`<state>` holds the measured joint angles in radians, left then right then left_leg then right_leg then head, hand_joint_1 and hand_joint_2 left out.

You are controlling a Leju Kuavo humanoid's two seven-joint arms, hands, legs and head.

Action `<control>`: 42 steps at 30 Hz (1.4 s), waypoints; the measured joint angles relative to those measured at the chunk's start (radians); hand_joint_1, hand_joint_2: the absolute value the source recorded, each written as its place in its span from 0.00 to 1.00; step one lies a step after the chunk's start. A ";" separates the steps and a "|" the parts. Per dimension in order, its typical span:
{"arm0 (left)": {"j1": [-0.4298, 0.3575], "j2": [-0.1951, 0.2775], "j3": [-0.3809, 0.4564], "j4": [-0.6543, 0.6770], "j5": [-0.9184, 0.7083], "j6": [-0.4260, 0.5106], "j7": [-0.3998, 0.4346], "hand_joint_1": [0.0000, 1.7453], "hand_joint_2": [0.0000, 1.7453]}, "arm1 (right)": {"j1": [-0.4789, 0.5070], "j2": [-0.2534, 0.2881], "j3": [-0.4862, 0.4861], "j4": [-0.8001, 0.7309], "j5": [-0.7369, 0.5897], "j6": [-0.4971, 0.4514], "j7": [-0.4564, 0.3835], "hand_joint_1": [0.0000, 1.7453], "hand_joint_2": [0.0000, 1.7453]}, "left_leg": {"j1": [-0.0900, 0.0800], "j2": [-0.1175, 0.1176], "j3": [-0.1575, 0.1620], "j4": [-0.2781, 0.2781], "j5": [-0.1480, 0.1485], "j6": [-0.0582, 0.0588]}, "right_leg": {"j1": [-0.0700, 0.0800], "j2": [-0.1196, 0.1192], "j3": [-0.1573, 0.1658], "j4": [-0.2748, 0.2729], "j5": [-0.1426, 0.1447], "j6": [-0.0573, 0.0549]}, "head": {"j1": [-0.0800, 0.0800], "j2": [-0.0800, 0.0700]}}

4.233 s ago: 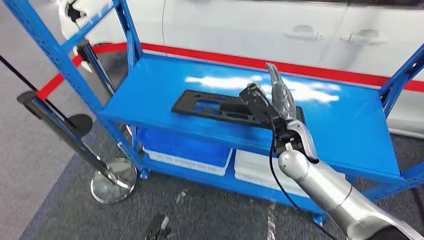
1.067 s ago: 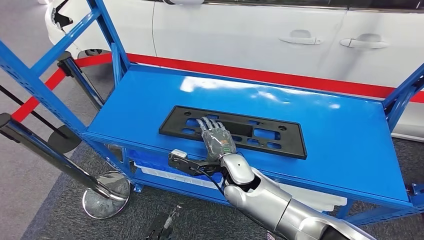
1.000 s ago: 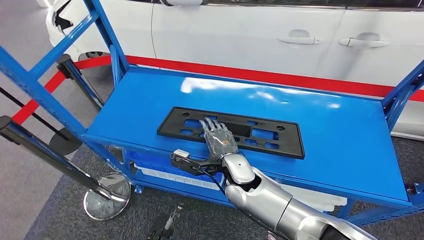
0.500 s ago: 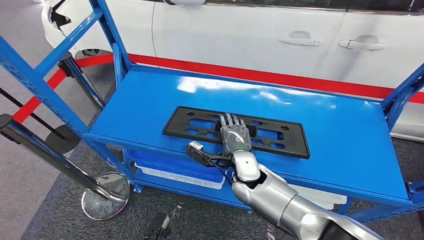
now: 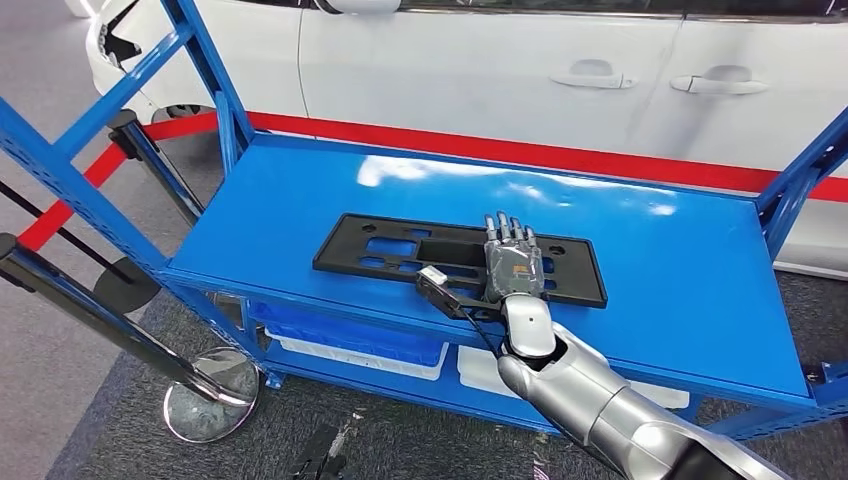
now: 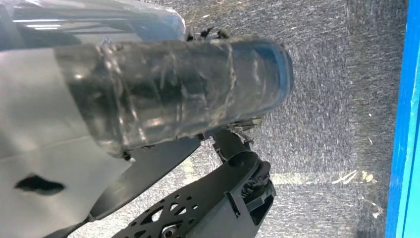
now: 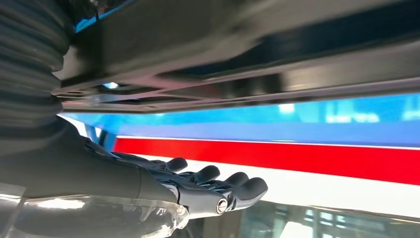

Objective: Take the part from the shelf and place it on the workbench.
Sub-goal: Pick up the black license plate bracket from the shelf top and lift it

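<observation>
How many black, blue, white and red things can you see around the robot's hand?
Black: 1, the flat black plastic frame with cut-out holes under the right hand.
Blue: 2, the blue metal shelf and the blue plastic tray on the lower level.
White: 3, the white car behind and the two white trays on the lower level.
Red: 1, the red barrier belt.
Total: 7.

The part (image 5: 440,256) lies flat on the top shelf (image 5: 300,190), near its front edge, centre of the frame. The right robot hand (image 5: 511,262) hovers above the part's right portion. A car (image 5: 500,70) stands behind the shelf, along the upper frame. A stanchion base (image 5: 210,395) sits on the floor, lower left. Bins (image 5: 350,340) occupy the lower shelf.
</observation>
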<state>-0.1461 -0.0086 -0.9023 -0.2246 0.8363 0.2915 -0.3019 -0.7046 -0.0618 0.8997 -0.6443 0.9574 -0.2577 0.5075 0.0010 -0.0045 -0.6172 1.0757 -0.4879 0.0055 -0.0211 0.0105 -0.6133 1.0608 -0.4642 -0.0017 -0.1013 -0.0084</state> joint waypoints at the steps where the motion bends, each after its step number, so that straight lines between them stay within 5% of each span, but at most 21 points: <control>1: 0.000 0.000 0.000 0.000 -0.001 0.000 0.000 0.00 0.00 | 0.000 -0.002 -0.003 0.000 0.001 0.001 0.000 0.00 1.00 | 0.002 0.000 -0.020 0.047 -0.027 -0.005 | -0.001 0.000 0.002 -0.002 0.001 -0.003 | -0.002 0.000; 4: 0.000 0.000 0.000 0.000 -0.003 0.000 0.004 0.00 0.00 | 0.005 -0.007 -0.008 0.000 0.008 0.005 0.001 0.05 1.00 | 0.005 0.001 -0.101 0.223 -0.098 -0.014 | 0.000 0.000 0.002 -0.003 0.002 -0.007 | -0.005 0.000; 5: 0.000 0.000 0.000 0.000 -0.004 0.000 0.005 0.00 0.00 | 0.007 -0.009 -0.009 0.000 0.010 0.006 0.002 0.27 1.00 | 0.005 0.001 -0.108 0.237 -0.093 -0.013 | 0.001 0.000 0.003 -0.002 0.002 -0.007 | -0.006 0.000; 8: -0.002 0.000 0.000 0.000 -0.009 0.000 0.006 0.00 0.00 | 0.008 -0.014 -0.016 0.000 0.009 0.016 0.002 0.94 1.00 | 0.003 0.000 -0.035 0.085 -0.007 0.001 | 0.002 0.001 0.006 -0.004 0.002 -0.007 | -0.005 0.000; 9: -0.004 0.001 0.000 0.000 -0.010 0.000 0.006 0.00 0.00 | 0.010 -0.015 -0.020 0.000 0.006 0.020 0.002 0.97 1.00 | -0.001 0.000 -0.003 0.020 0.013 0.006 | 0.003 0.002 0.006 -0.004 0.002 -0.005 | -0.005 0.000; 11: -0.007 0.001 0.000 0.000 -0.011 0.000 0.007 0.00 0.00 | 0.016 -0.019 -0.026 0.002 -0.002 0.022 0.000 0.97 1.00 | -0.008 -0.001 0.026 -0.044 0.023 0.013 | 0.003 0.002 0.004 -0.009 0.006 0.003 | -0.005 0.000; 15: -0.007 0.002 0.000 0.000 -0.017 0.000 0.009 0.00 0.00 | 0.028 -0.026 -0.032 0.005 -0.015 0.022 -0.002 0.99 1.00 | -0.005 0.000 0.034 -0.074 0.041 0.030 | 0.003 0.000 -0.008 0.002 -0.006 0.023 | -0.003 0.000; 18: -0.009 0.002 0.000 0.000 -0.020 0.000 0.009 0.00 0.00 | 0.033 -0.032 -0.035 0.006 -0.021 0.021 -0.003 0.99 1.00 | -0.005 0.003 0.036 -0.083 0.048 0.039 | 0.005 -0.002 -0.079 0.163 -0.091 0.027 | -0.001 0.000; 20: -0.008 0.002 0.000 0.000 -0.021 0.000 0.009 0.00 0.00 | 0.042 -0.034 -0.035 0.008 -0.027 0.015 -0.004 0.99 1.00 | -0.006 0.003 0.034 -0.079 0.046 0.041 | 0.005 -0.002 -0.118 0.246 -0.111 0.030 | -0.001 0.000; 21: -0.008 0.002 0.000 0.000 -0.021 0.000 0.009 0.00 0.00 | 0.045 -0.035 -0.036 0.008 -0.030 0.009 -0.006 0.99 1.00 | -0.006 0.003 0.034 -0.076 0.044 0.041 | 0.004 -0.002 -0.115 0.238 -0.095 0.031 | -0.001 0.000; 24: -0.009 0.002 0.000 0.000 -0.021 0.000 0.009 0.00 0.00 | 0.045 -0.036 -0.041 0.008 -0.037 -0.006 -0.010 1.00 1.00 | -0.005 0.001 0.031 -0.056 0.031 0.033 | 0.002 -0.005 -0.030 0.062 -0.012 0.031 | -0.001 0.000; 26: -0.010 0.002 0.000 0.000 -0.023 -0.002 0.007 0.00 0.00 | 0.045 -0.036 -0.043 0.006 -0.039 -0.016 -0.013 1.00 1.00 | -0.008 -0.001 0.024 -0.042 0.023 0.024 | 0.005 -0.005 -0.001 0.000 0.000 0.023 | -0.001 0.000; 30: -0.010 0.003 0.000 0.000 -0.033 -0.009 -0.028 0.00 1.00 | 0.046 -0.035 -0.050 -0.002 -0.057 -0.056 -0.023 1.00 1.00 | -0.007 -0.002 0.012 -0.021 0.009 0.008 | 0.003 -0.007 0.001 -0.005 0.004 0.002 | -0.003 0.000; 34: -0.008 0.003 0.000 0.000 -0.042 -0.004 -0.068 0.00 1.00 | 0.051 -0.038 -0.060 -0.032 -0.090 -0.110 -0.041 1.00 1.00 | 0.003 -0.001 -0.084 0.192 -0.097 -0.013 | 0.001 -0.012 0.002 -0.007 0.005 -0.007 | -0.010 0.000; 36: -0.003 0.003 0.000 0.000 -0.044 0.001 -0.079 0.00 1.00 | 0.058 -0.042 -0.065 -0.059 -0.100 -0.127 -0.047 1.00 1.00 | 0.007 -0.001 -0.104 0.234 -0.096 -0.016 | 0.002 -0.009 0.002 -0.007 0.004 -0.008 | -0.010 0.000; 39: -0.003 0.004 0.000 0.000 -0.045 0.004 -0.085 0.00 1.00 | 0.061 -0.045 -0.075 -0.097 -0.108 -0.130 -0.051 1.00 1.00 | 0.007 -0.001 -0.021 0.058 0.001 -0.009 | 0.002 -0.004 0.004 -0.007 0.003 -0.006 | -0.010 0.000; 42: -0.003 0.004 0.000 0.000 -0.045 0.005 -0.089 0.00 1.00 | 0.066 -0.048 -0.085 -0.124 -0.110 -0.139 -0.052 1.00 1.00 | -0.003 -0.002 0.022 -0.044 0.024 0.001 | 0.002 -0.003 -0.003 -0.014 0.009 0.006 | -0.009 0.000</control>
<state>-0.1489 -0.0042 -0.9026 -0.2246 0.7917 0.2963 -0.3912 -0.6388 -0.1096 0.8148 -0.7683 0.8470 -0.3967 0.4554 -0.0022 -0.0067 -0.5951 1.0316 -0.4637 0.0069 -0.0189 0.0080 -0.6159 1.0470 -0.4557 0.0043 -0.1101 -0.0084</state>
